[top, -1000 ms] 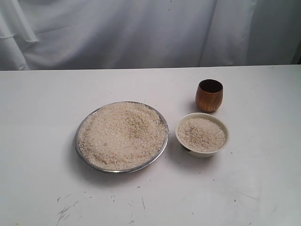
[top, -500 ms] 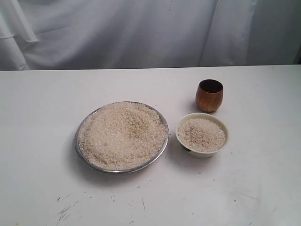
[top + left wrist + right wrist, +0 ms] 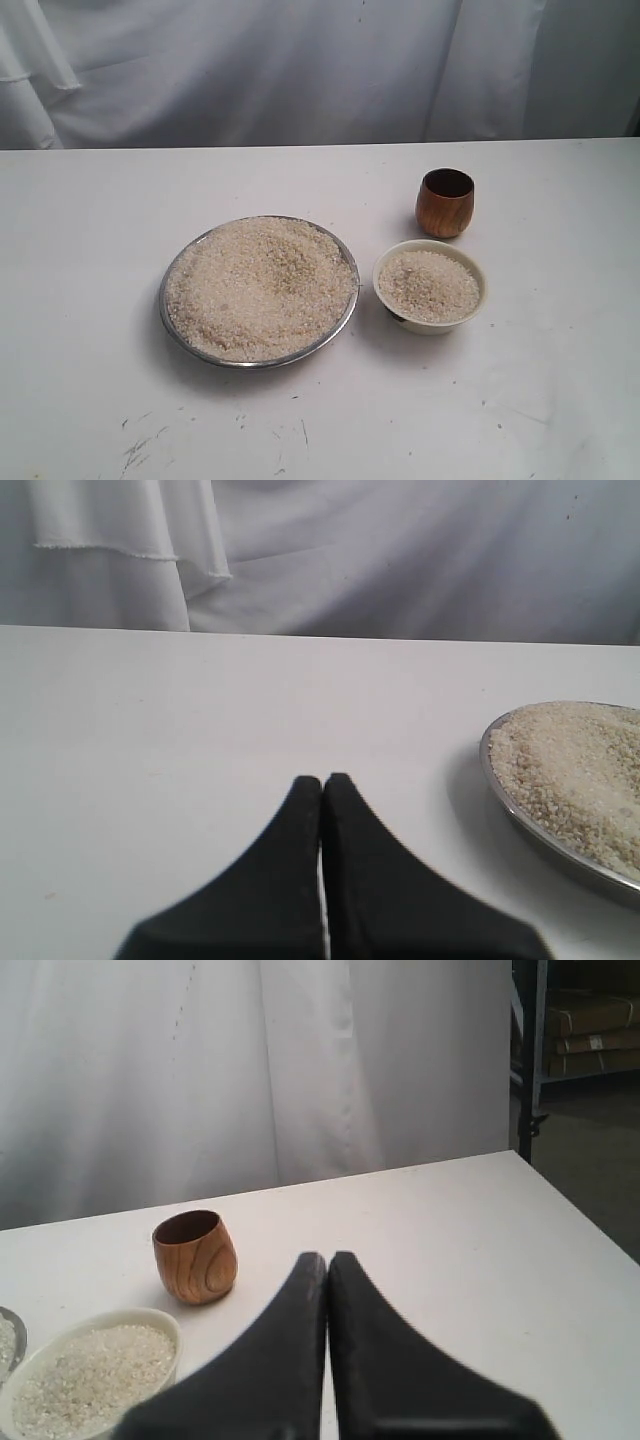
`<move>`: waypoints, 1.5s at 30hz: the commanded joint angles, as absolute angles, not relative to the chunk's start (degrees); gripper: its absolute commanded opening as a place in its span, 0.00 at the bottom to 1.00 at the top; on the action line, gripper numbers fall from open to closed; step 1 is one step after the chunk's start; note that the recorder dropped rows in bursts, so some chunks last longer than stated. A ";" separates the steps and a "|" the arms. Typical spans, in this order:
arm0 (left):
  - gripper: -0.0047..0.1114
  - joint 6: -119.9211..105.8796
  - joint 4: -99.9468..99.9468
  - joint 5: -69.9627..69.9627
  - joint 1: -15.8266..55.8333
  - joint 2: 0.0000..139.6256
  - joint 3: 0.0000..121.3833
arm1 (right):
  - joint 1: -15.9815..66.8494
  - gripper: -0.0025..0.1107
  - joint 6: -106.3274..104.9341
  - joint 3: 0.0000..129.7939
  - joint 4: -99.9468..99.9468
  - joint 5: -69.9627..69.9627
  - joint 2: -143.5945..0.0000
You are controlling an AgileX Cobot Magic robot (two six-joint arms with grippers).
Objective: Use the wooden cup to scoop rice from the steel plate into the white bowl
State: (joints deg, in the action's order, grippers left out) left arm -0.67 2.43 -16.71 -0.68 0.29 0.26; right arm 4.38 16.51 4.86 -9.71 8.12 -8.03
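One plate (image 3: pixel 260 364), one bowl (image 3: pixel 430 326), one cup (image 3: pixel 445 208), and that's the whole set on the white worktop (image 3: pixel 90 220). The rice (image 3: pixel 258 288) lies in two lots: a broad heap filling the shiny plate nearly to its rim, and a smaller mound inside the cream bowl. The bowl sits just beside the plate on its right, and the brown cup stands upright behind the bowl, apart from it, with its dark mouth facing up. The wide shot shows all three dishes together, along with a few dark scuffs (image 3: pixel 140 450) near the front edge, but no arm at all. The wrist cameras fill that gap with two claws. The left claw (image 3: pixel 322 780) has its black tips pressed together with nothing between them, well above bare worktop, and only one edge of the rice-filled plate shows off to the side; its camera shows neither bowl nor cup. The right claw (image 3: pixel 327 1258) is also pinched together and empty, with the cup and the bowl ahead of it, both untouched. That camera alone catches the worktop's far corner, dark floor and shelves (image 3: pixel 585 1030) beyond the white cloth (image 3: pixel 200 1070).
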 commanded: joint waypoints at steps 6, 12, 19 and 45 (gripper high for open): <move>0.04 -0.49 2.48 -16.34 -0.60 0.00 0.00 | 4.02 0.02 14.62 0.00 -9.59 10.32 0.00; 0.04 -0.49 2.48 -16.34 -0.60 0.00 0.00 | 4.02 0.02 14.31 0.00 -9.59 14.79 0.00; 0.04 -0.49 2.48 -16.34 -0.60 0.00 0.00 | 4.02 0.02 10.78 0.00 -6.27 14.67 0.00; 0.04 -0.49 2.48 -16.34 -0.60 0.00 0.00 | 4.02 0.02 -1.68 0.00 3.28 19.77 0.00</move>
